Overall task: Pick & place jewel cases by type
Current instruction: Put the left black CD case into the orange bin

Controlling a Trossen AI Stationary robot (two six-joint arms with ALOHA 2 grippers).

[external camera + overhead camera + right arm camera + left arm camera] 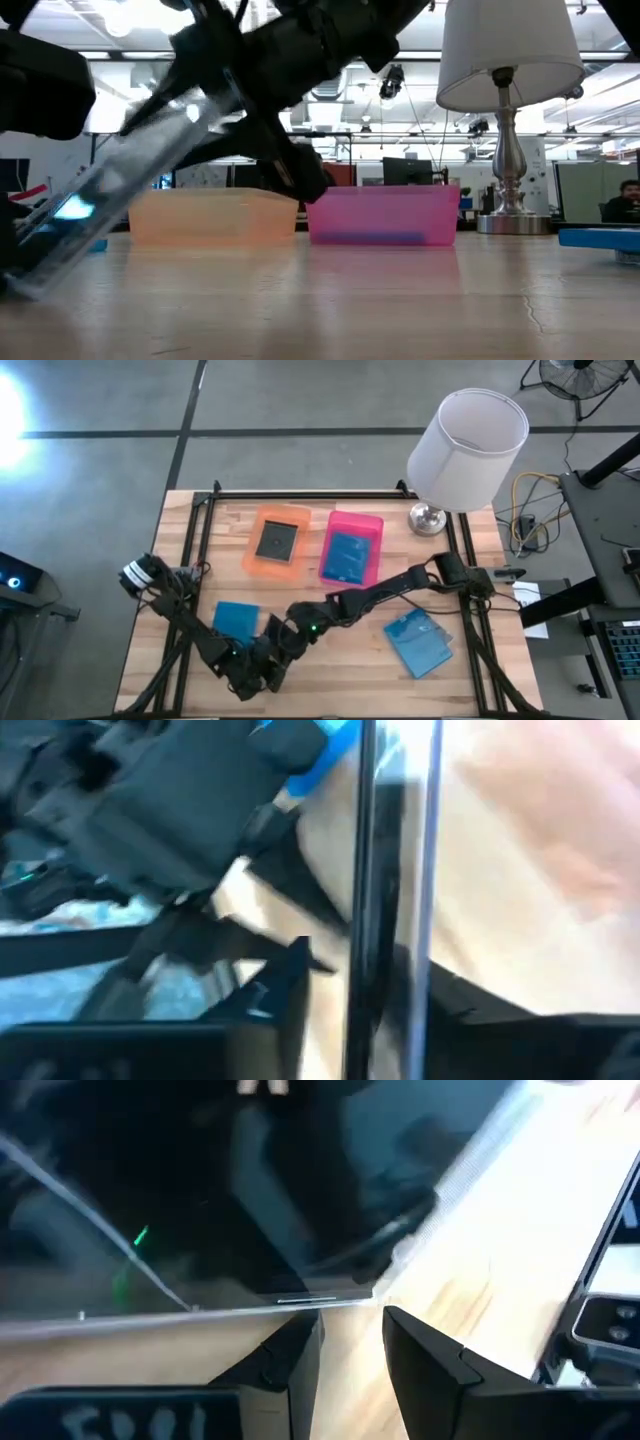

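My right hand (350, 1010) has its fingers either side of a dark jewel case (375, 870) standing on edge, tilted, near the worktop's (350, 660) front; my left hand (350, 1345), fingers narrowly parted, faces it

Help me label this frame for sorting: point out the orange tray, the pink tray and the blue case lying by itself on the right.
orange tray (258, 560): high view, its left wall.
pink tray (357, 520): high view, its far rim.
blue case (418, 643): high view, middle of its top face.

A grey concrete floor (100, 470) surrounds the wooden table (470, 690), where a white-shaded lamp (465, 450) stands near the back edge.
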